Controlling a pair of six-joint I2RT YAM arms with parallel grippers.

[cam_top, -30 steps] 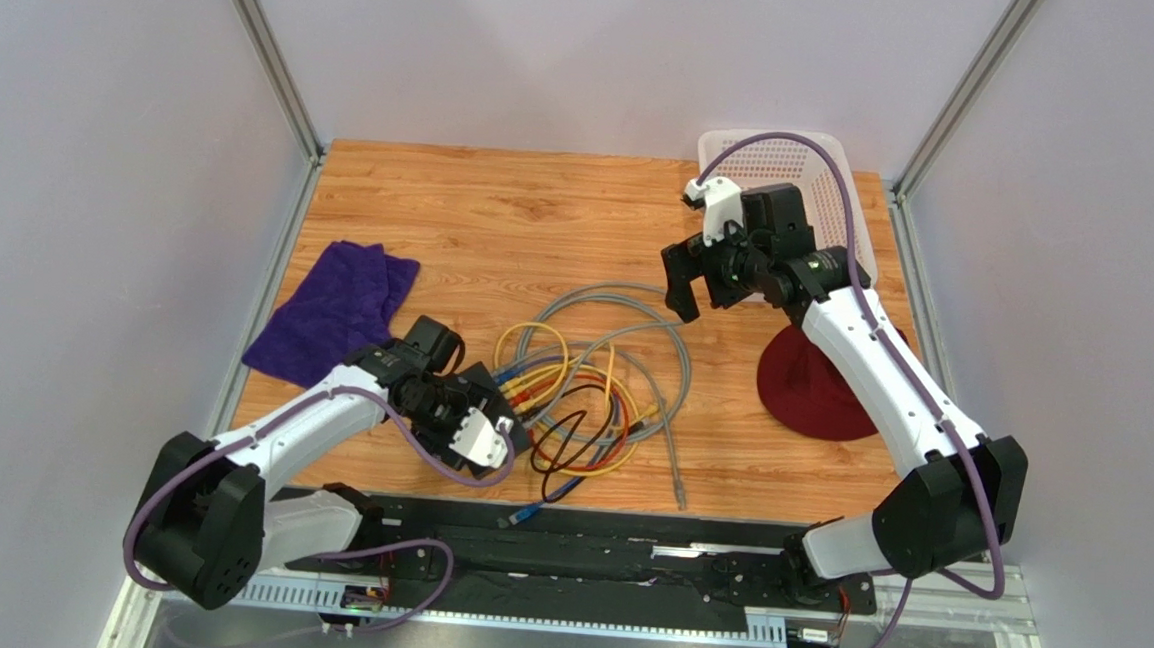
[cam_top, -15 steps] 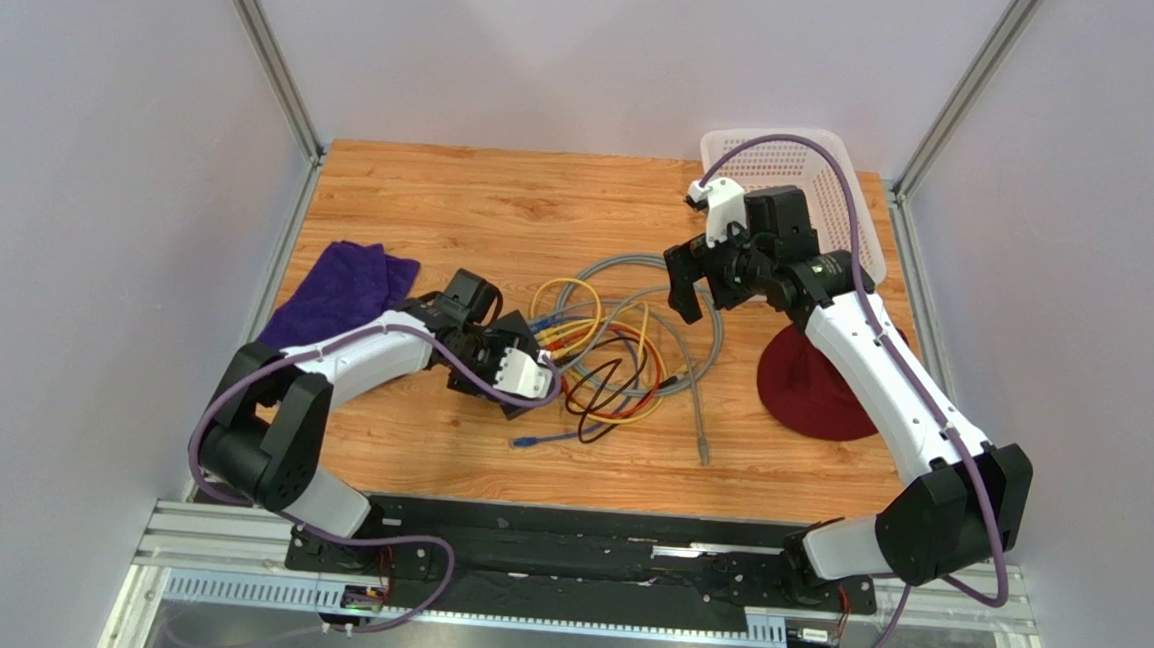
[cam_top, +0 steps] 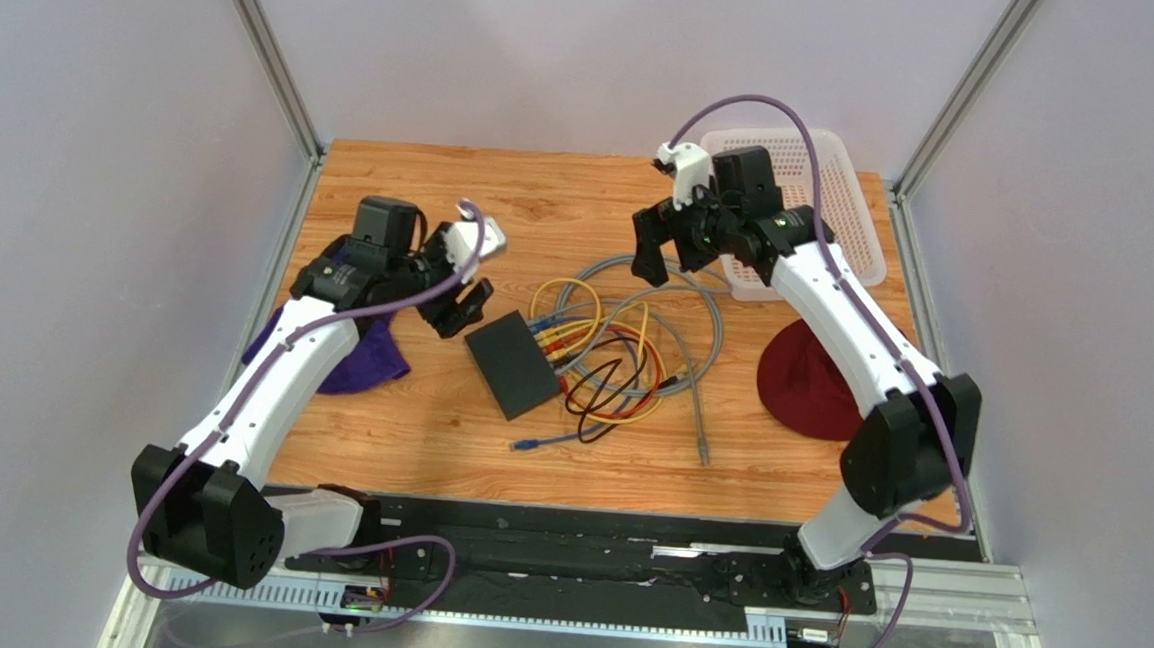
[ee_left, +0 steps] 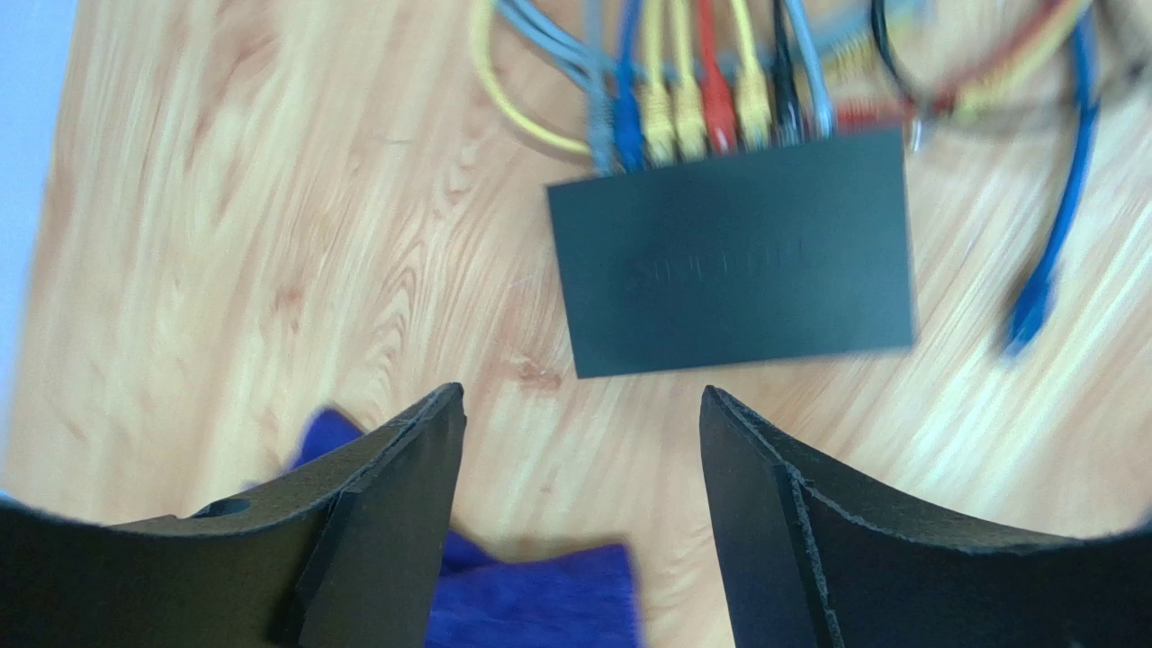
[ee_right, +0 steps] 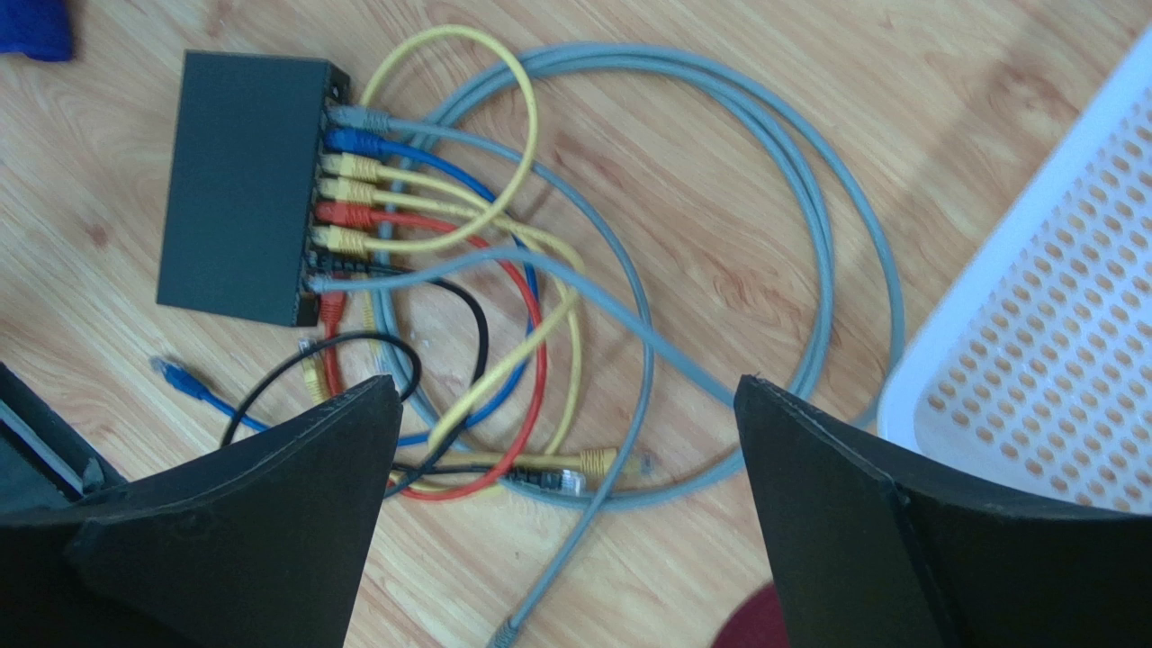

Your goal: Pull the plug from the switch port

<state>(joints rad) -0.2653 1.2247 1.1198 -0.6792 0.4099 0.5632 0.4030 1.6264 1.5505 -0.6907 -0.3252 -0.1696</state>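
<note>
Wooden table [cam_top: 440, 211] holds flat matte-black switch [cam_top: 512, 362], cables plugged in.

Embossed lettering [ee_left: 710, 266] on the switch [ee_left: 825, 203] — unreadable.

Wooden table [cam_top: 546, 202], 1 black switch [cam_top: 511, 365], cables [cam_top: 613, 375] (several plugged in), purple cloth [cam_top: 367, 364], basket [cam_top: 847, 191], maroon disc [cam_top: 798, 383]

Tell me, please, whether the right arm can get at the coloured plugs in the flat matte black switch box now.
Probably yes: the right gripper hangs open above the cables; nothing stands between it and the plugs.
</note>
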